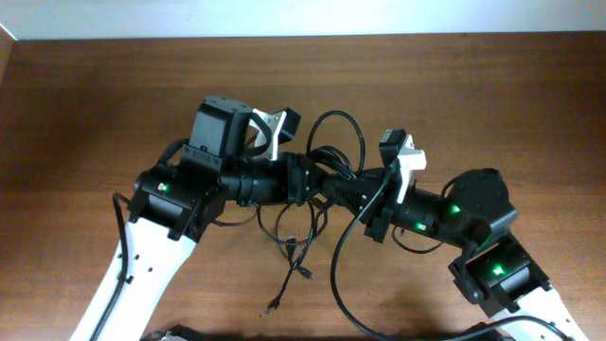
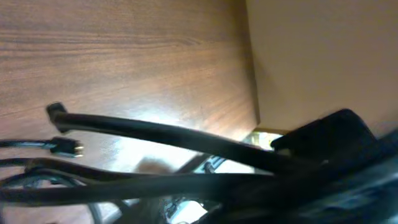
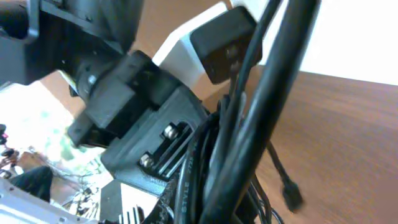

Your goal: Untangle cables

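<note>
We're watching the cables (image 1: 322, 156) bunching at the centre of the overhead frame, right where the two arms are meeting nose to nose over the brown wood-grain table (image 1: 95, 95). They're thin, black and smooth, far slimmer than the arms. One loop (image 1: 362, 142) is arching towards the top of the frame. Loose strands are trailing towards the bottom edge, one ending in a small plug (image 1: 272, 308) that is pointing down and left. A longer strand (image 1: 334, 270) is curving from the centre towards the bottom right. So the tangle is running mostly top to bottom, across the line of the arms.

The left gripper (image 1: 317, 182) is sitting just left of the bundle and the right gripper (image 1: 352, 192) just right of it, both buried in cord. We can't tell whether either pair of fingers is spread or pinching anything.

In the left wrist view, black cords are crossing the frame almost horizontally, and a metal-tipped plug (image 2: 67, 147) is lying at the left with its tip pointing right. In the right wrist view, a cord (image 3: 273, 93) is running steeply from top right to bottom centre, close to the lens. It is passing beside a black moulded housing (image 3: 158, 146) with two bright screw heads. A small dark plug end (image 3: 291, 193) is showing against the wood at the lower right.
</note>
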